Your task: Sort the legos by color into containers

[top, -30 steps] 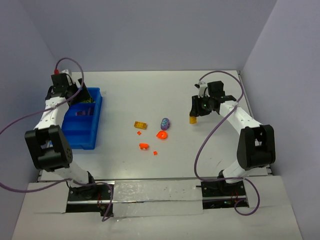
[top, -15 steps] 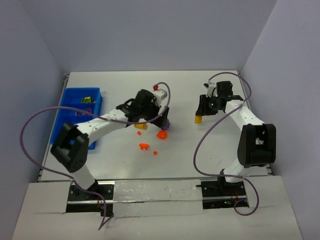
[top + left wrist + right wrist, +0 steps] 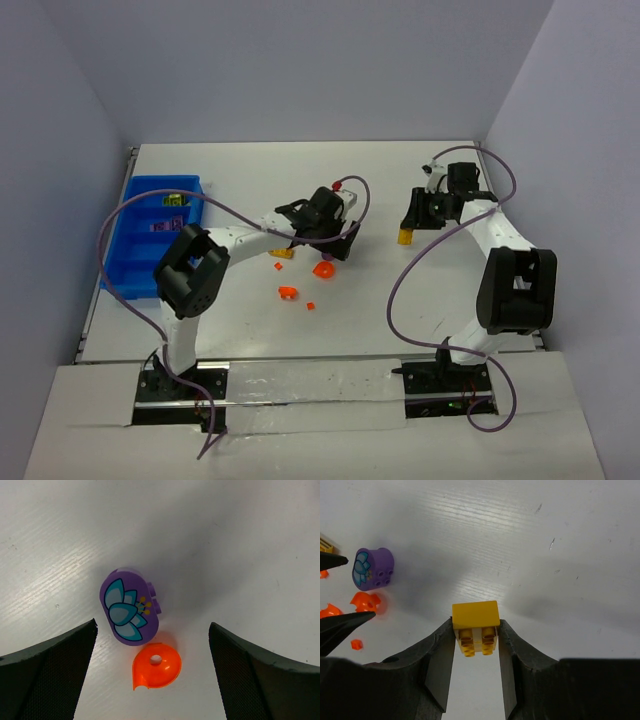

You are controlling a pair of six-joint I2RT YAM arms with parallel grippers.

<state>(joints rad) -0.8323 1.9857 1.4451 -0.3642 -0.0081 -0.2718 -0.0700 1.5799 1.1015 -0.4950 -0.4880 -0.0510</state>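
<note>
The blue tray [image 3: 140, 262] sits at the table's left edge. Mid-table, the left gripper [image 3: 338, 247] hovers with its fingers spread wide over a purple brick [image 3: 129, 612] just beside an orange round piece [image 3: 156, 666]. Farther right, the right gripper [image 3: 407, 228] pinches a yellow brick [image 3: 475, 616].

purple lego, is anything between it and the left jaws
Nothing visible blocks it. The purple lego lies in the open gap of the left gripper. An orange round piece sits right beside it, clear of the fingers.
</note>
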